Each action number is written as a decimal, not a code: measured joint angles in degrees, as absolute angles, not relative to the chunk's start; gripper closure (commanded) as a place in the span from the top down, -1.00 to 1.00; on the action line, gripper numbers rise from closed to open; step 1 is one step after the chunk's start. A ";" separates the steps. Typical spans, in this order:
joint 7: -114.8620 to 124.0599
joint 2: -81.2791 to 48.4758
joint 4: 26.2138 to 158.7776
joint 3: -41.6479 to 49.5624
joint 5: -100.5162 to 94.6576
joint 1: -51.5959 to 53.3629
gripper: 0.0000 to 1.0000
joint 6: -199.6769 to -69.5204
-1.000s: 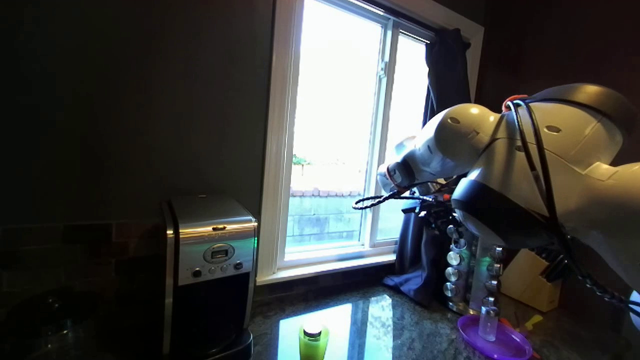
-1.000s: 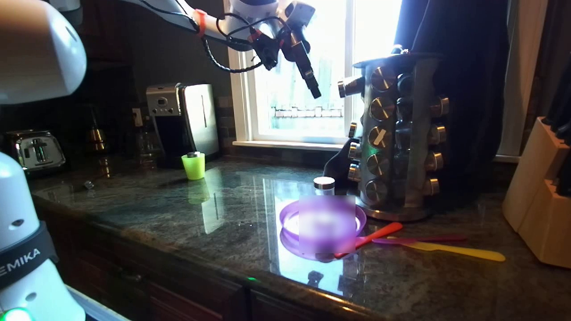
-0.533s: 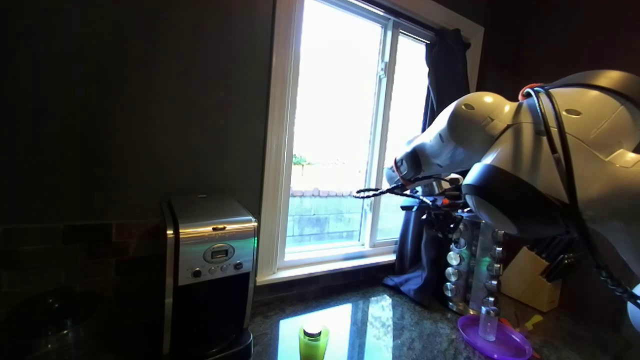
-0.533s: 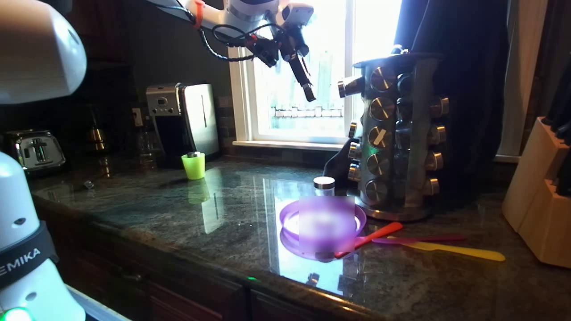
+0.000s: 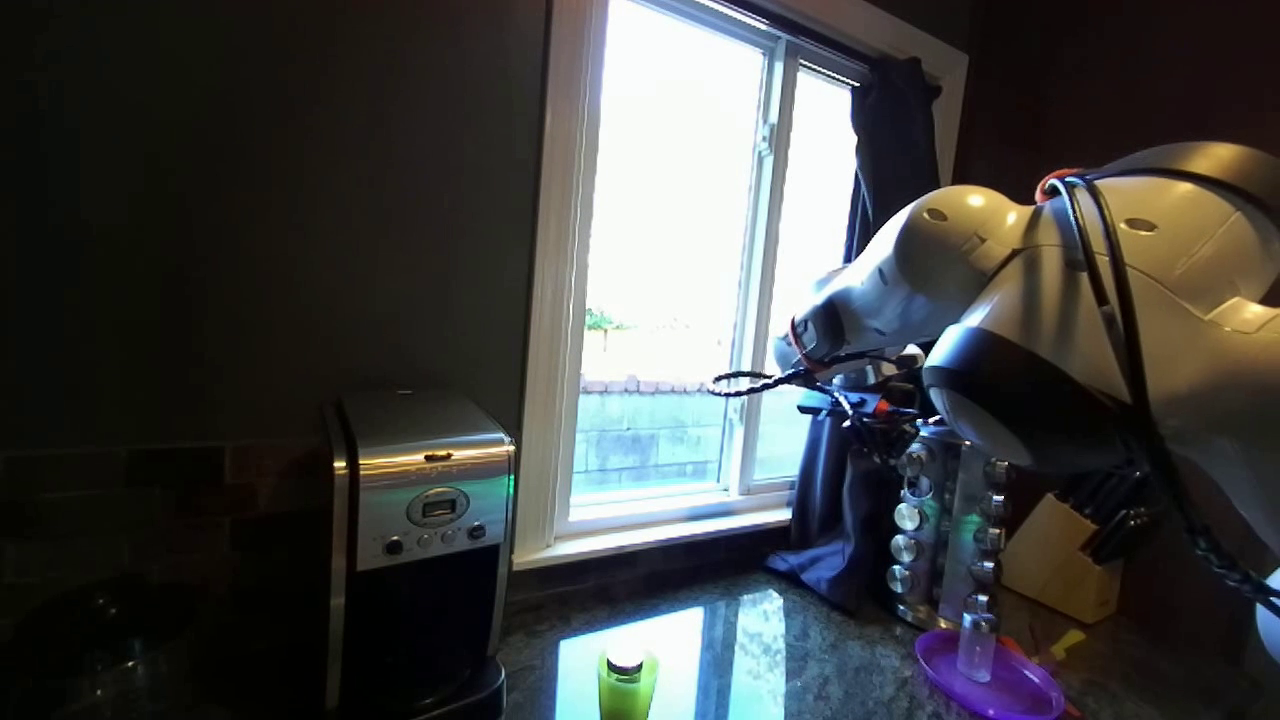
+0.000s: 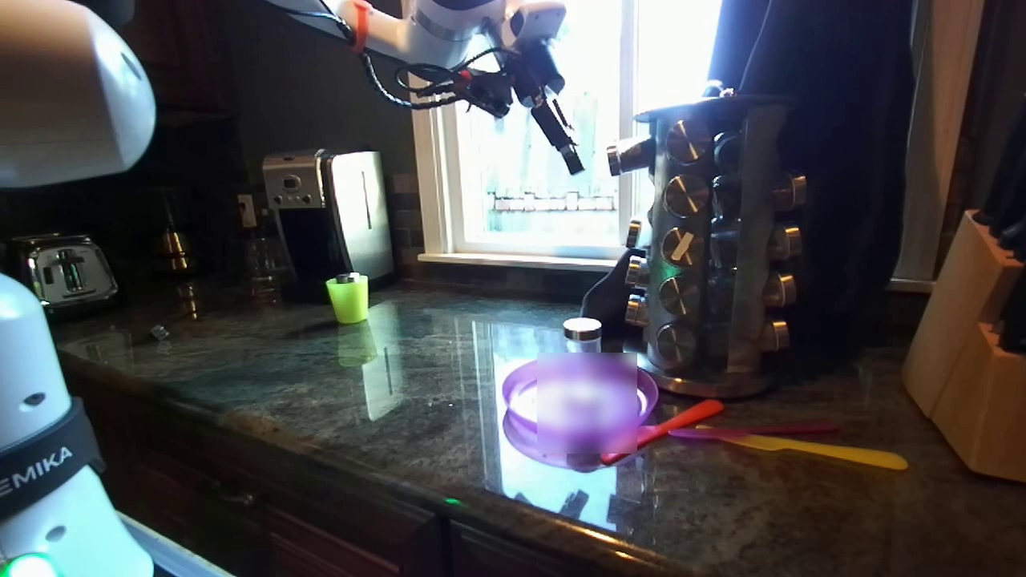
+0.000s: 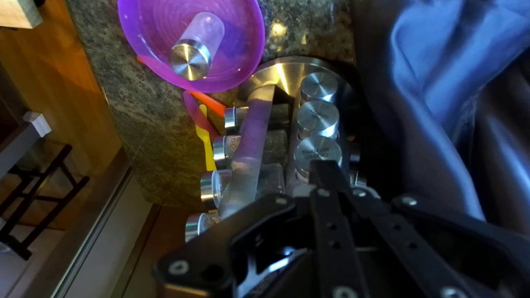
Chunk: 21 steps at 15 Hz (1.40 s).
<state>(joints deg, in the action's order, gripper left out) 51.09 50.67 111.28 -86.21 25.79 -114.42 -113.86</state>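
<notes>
While one jar [image 6: 631,155] juts out, the gripper [image 6: 574,165] hovers near

In an exterior view, the jaws, upper centre, are pressed together, empty; the jar, rightward, is presumably braced by the spice rack [image 6: 752,268]. In an exterior view, a plate [image 5: 936,660], lower right, perhaps corrals another jar [image 5: 977,652]. In the wrist view, a central lid [image 7: 318,150] faces outward, probably for reading.

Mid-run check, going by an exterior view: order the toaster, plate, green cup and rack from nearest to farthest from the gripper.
In an exterior view, starting from the gripper:
1. Rack: close by, to the right.
2. Plate: almost straight below.
3. Green cup: lower left.
4. Toaster: lower, at the picture's far left.
</notes>
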 measured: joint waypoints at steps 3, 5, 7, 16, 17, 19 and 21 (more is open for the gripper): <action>53.85 50.66 111.27 -86.25 25.66 -115.22 -1.00 -114.97; 55.41 50.66 111.24 -86.25 25.52 -115.73 -1.00 -114.97; 56.44 50.66 111.16 -86.25 25.50 -116.17 -1.00 -115.33; 58.44 50.16 110.97 -86.25 25.40 -116.67 -1.00 -119.23; 58.61 50.13 110.93 -86.25 25.36 -116.69 -1.00 -119.23; 58.97 50.08 110.90 -86.22 25.28 -116.71 -1.00 -119.23; 59.49 50.05 110.86 -86.17 25.20 -116.78 -1.00 -119.23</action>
<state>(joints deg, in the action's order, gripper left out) 59.49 50.05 110.86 -86.17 25.20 -116.78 -119.23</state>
